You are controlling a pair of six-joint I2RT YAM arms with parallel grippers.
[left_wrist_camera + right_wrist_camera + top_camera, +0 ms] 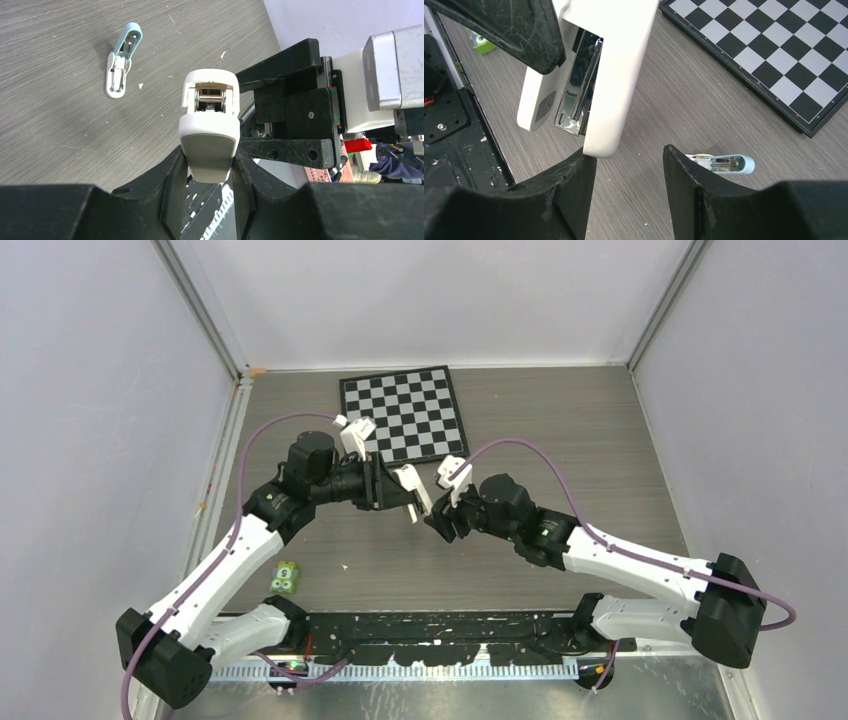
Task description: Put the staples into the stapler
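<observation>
We find the left claw (209, 172) closed on the stapler (210, 125), with one black finger (167, 182) on each side of its white body. The left wrist view shows the stapler end-on, raised clear of the desk (60, 115), with bright metal parts visible inside its rounded far end. From the right wrist we note that it stands hinged open. A long white arm and a shorter white part sit apart, and the shiny metal channel (576, 95) is exposed between them.

We find the right claw (628, 162) standing wide and gripping nothing; bare desk shows between its fingers (569, 190). The finger at the left of that view sits just beside the tip of the stapler's long white arm. We cannot tell whether the two touch.

In the overhead view the two claws face each other above the middle of the desk, with the stapler between them. They are just in front of the near edge of a chessboard (405, 415) lying flat at the far side.

On the desk beneath the claws lies a small light-blue-and-white object (121, 60), flat and touched by neither claw. A small green item (286, 577) rests on the desk beside the left arm, well apart from the stapler and the chessboard
</observation>
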